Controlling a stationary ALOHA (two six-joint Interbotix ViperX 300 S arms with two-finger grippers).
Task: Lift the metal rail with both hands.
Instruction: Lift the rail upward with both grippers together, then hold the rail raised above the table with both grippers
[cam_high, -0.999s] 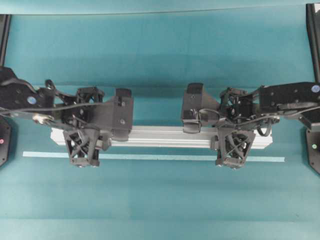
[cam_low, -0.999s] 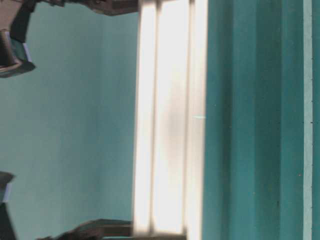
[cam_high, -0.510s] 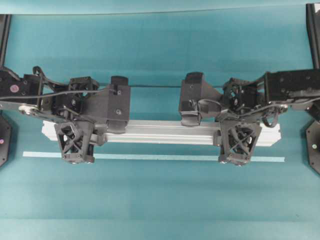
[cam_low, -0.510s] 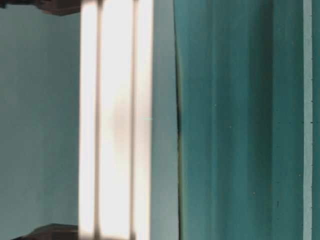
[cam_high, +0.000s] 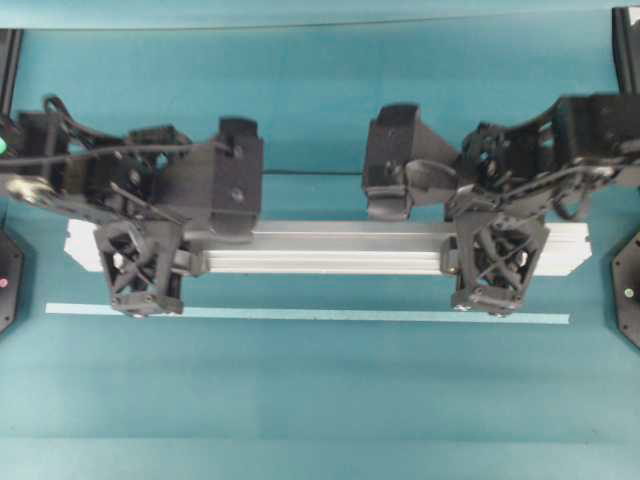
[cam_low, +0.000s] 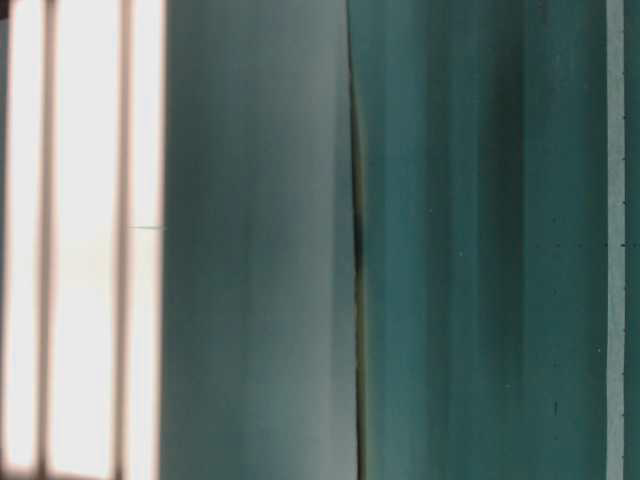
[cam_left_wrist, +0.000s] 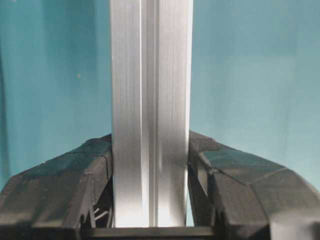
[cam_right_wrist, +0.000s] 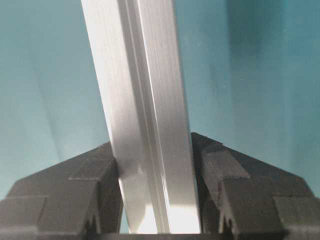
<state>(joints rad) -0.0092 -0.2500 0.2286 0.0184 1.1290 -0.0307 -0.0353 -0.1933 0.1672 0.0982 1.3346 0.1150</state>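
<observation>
The metal rail (cam_high: 330, 250) is a long silver grooved bar lying left to right, held off the teal table. My left gripper (cam_high: 142, 268) is shut on it near its left end, and my right gripper (cam_high: 497, 265) is shut on it near its right end. In the left wrist view the rail (cam_left_wrist: 151, 100) runs straight up between the two black fingers (cam_left_wrist: 75, 175). In the right wrist view the rail (cam_right_wrist: 142, 100) leans slightly left between the fingers (cam_right_wrist: 235, 175). In the table-level view the rail (cam_low: 85, 240) is a bright blurred band at the left edge.
A thin pale-green tape strip (cam_high: 320, 314) lies flat on the table just in front of the rail; it also shows in the table-level view (cam_low: 615, 240). Black arm bases stand at the left edge (cam_high: 5, 280) and right edge (cam_high: 628, 290) of the table.
Both grippers have risen with the rail held between them. In the overhead view the rail looks larger and farther from the tape; in the table-level view it has slid left, away from the table.
</observation>
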